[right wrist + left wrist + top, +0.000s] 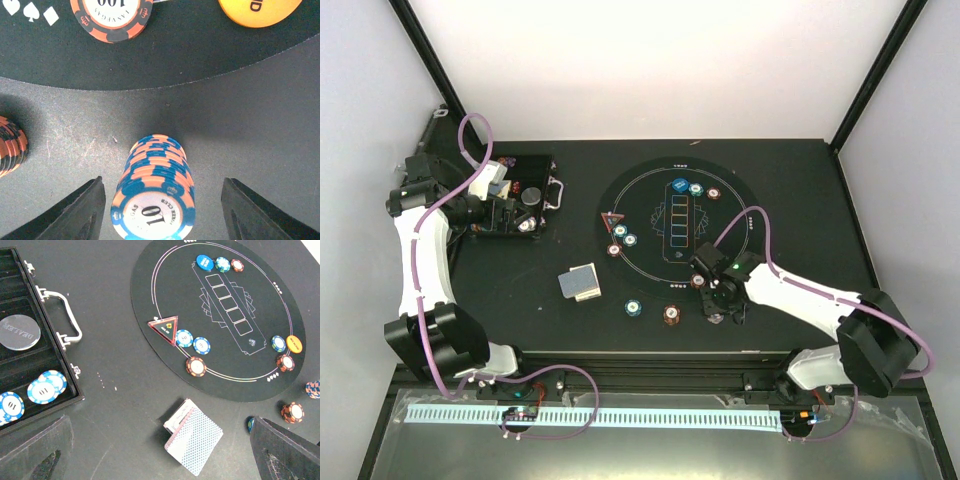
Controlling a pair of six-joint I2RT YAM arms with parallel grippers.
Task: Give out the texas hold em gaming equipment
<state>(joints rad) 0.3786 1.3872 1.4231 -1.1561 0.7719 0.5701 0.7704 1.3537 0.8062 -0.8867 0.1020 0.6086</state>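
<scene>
A tall stack of blue-and-orange poker chips (155, 195) stands on the bare table just outside the round black mat (190, 55). My right gripper (162, 182) is open and straddles the stack, with a gap on each side. A red-brown chip (111, 15) and an orange button (257, 10) lie on the mat beyond. A deck of grey-blue-backed cards (194, 437) lies on the table below my left gripper (160, 460), which is open, empty and high above it. More chips (192, 341) and a blue button (204, 261) sit on the mat.
The black hinged case (30, 350) lies open at the left with a silver dealer disc (17, 331) and blue chips (46, 386) inside. A red-brown stack (10, 145) stands left of my right gripper. Teal (633, 307) and red-brown (671, 314) stacks stand near the mat's front edge.
</scene>
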